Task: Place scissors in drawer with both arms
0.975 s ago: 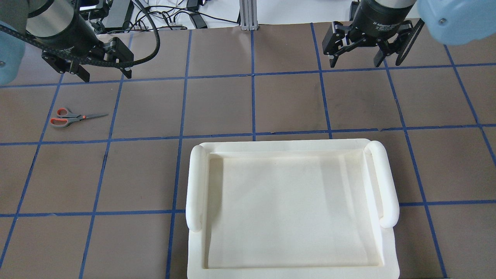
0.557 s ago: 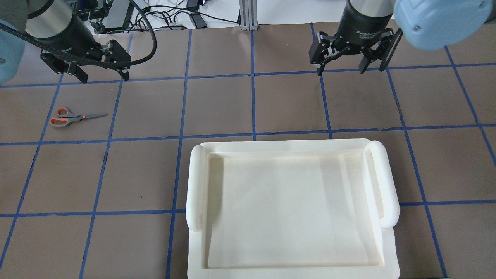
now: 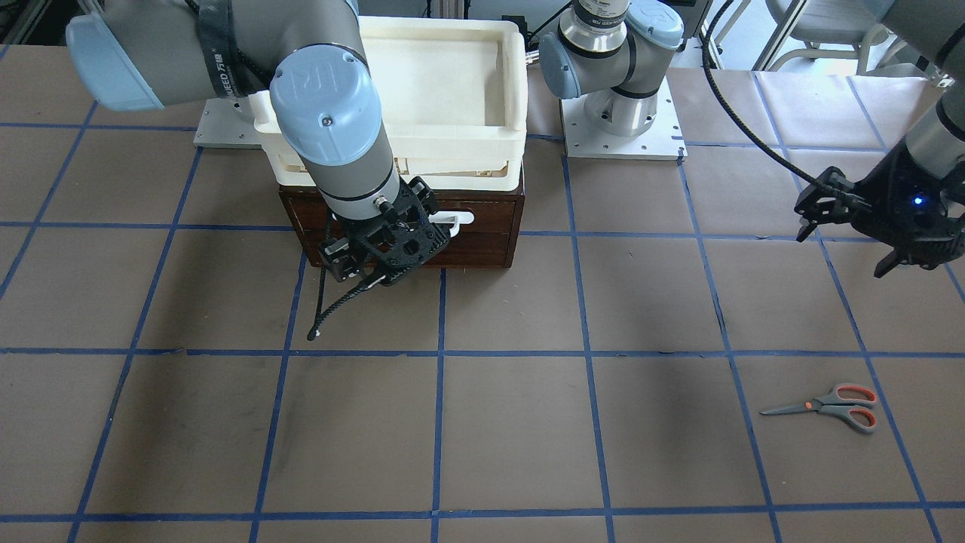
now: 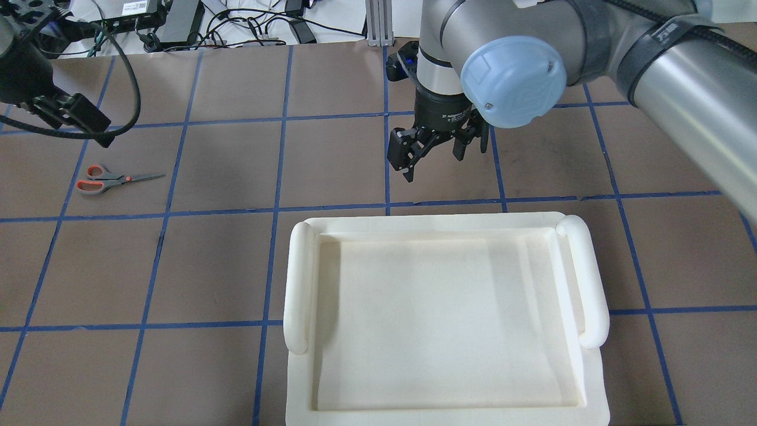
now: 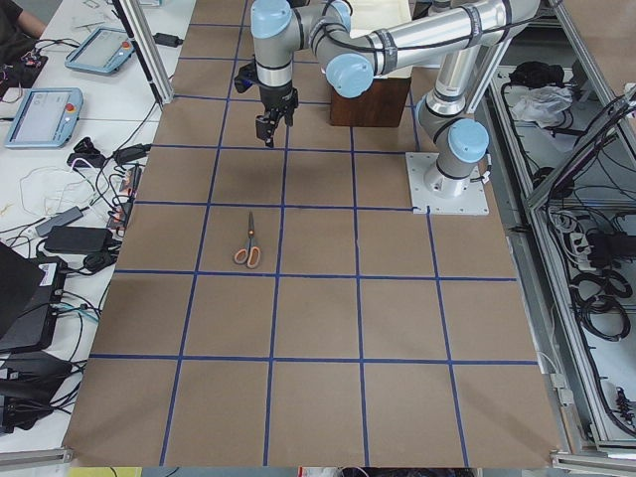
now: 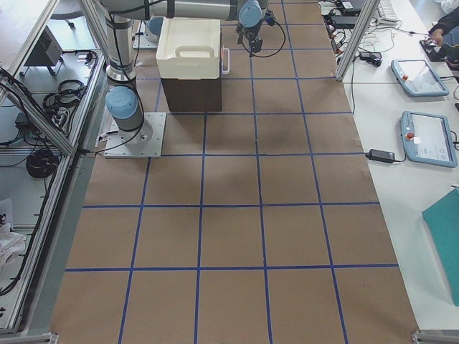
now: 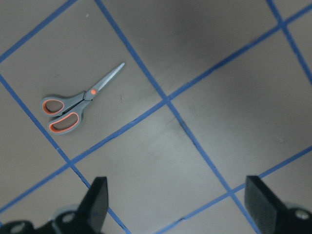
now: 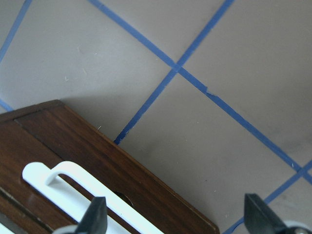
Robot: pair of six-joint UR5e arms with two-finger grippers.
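The scissors point(image 4: 112, 179) lie flat on the brown table at the left, grey handles lined orange-red, blades shut; they also show in the front view point(image 3: 829, 403) and the left wrist view point(image 7: 78, 105). My left gripper point(image 7: 179, 200) is open and empty, above the table and apart from the scissors point(image 4: 89, 121). The drawer point(image 3: 482, 222) is closed in the dark cabinet, and its white bar handle point(image 8: 53, 178) shows. My right gripper point(image 4: 433, 160) is open and empty, just in front of the drawer's front point(image 3: 362, 268).
A white plastic bin point(image 4: 298, 278) sits on top of the cabinet point(image 3: 513, 75). Blue tape lines grid the brown table. A black cable loops in the air beside the right wrist. Cables and devices lie beyond the far edge point(image 4: 248, 26).
My right arm has swung left and in toward the cabinet, from the far right to mid-table. My left gripper has moved left, partly out of the overhead view. Both stay open.
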